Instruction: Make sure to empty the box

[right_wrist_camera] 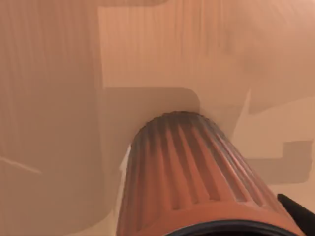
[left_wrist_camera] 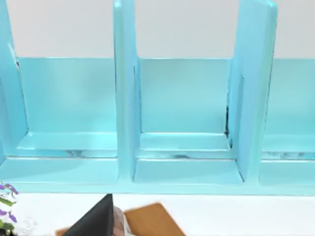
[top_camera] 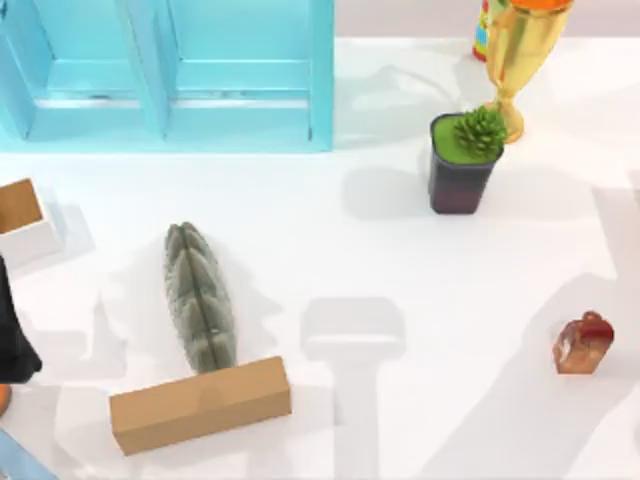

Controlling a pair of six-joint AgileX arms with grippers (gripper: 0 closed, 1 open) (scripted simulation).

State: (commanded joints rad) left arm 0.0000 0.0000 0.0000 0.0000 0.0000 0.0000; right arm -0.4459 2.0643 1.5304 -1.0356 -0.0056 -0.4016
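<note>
Top view: the box [top_camera: 20,215], white-walled with a brown floor, sits at the table's left edge, partly cut off by the frame; the visible part of its floor holds nothing. The left arm [top_camera: 12,335] stands just beside it, nearer the camera. Loose on the table [top_camera: 330,240] are a grey ridged object [top_camera: 200,298], a cardboard block [top_camera: 200,404] touching its near end, a small reddish-brown item [top_camera: 584,344] well apart at the right, a potted plant [top_camera: 462,160] and a gold trophy [top_camera: 515,50]. The blue shelf unit [top_camera: 170,80] along the far side has bare compartments. Left wrist view: the shelf unit's compartments hold nothing; below them a dark part of the left gripper [left_wrist_camera: 94,222] shows next to a brown surface [left_wrist_camera: 147,221], probably the box floor. Its jaws' state cannot be told. Right wrist view: an orange ribbed cylinder [right_wrist_camera: 192,177] lies very close to the lens, with a dark sliver, likely the right gripper [right_wrist_camera: 297,212], beside it; whether the jaws pinch it cannot be told. Judgement: unloading looks well advanced. The next move calls for checking the box's hidden portion and lifting out anything left.
</note>
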